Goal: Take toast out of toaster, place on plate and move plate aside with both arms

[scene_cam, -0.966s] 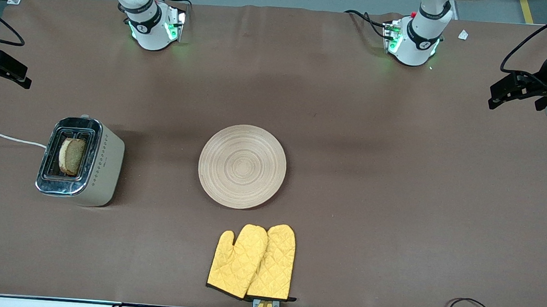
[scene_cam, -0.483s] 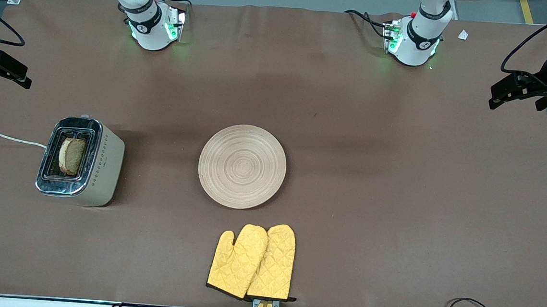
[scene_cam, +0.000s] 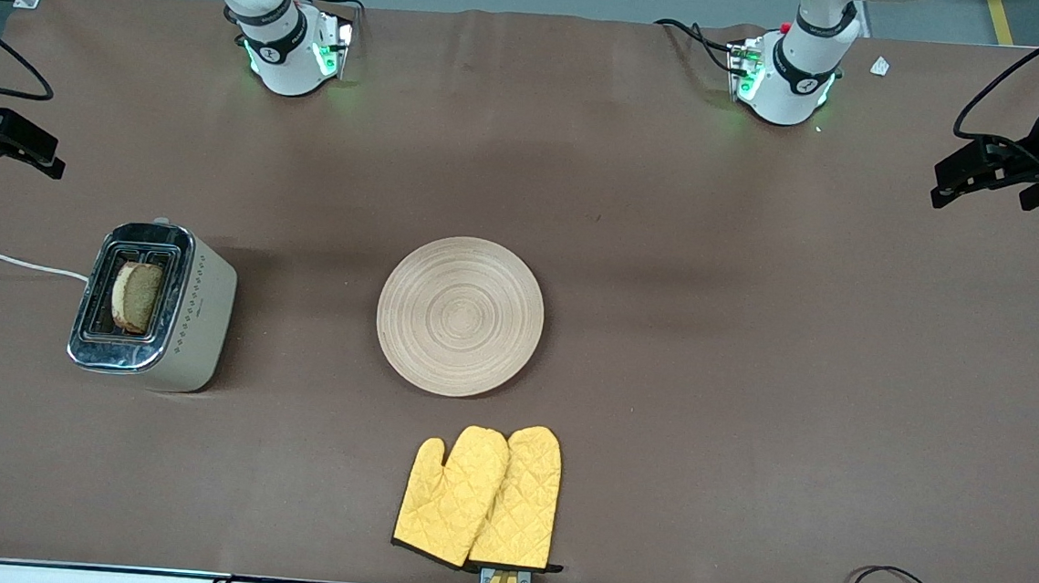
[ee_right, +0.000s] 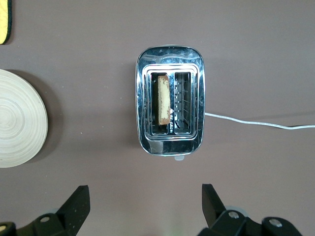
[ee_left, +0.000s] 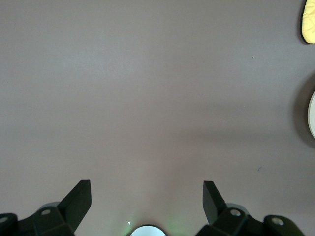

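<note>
The toast stands upright in one slot of the silver toaster toward the right arm's end of the table. The round light-wood plate lies at the table's middle, bare. My right gripper hangs open and empty in the air near the toaster's end of the table. Its wrist view shows the toaster, the toast and part of the plate beneath the open gripper. My left gripper hangs open and empty over the other end; its wrist view shows bare cloth and the plate's edge.
Two yellow oven mitts lie side by side nearer to the front camera than the plate. The toaster's white cord runs off the table's end. Brown cloth covers the whole table.
My right gripper has shifted a little in the front view. My left gripper has barely moved. The toast, plate and mitts stay where they were.
</note>
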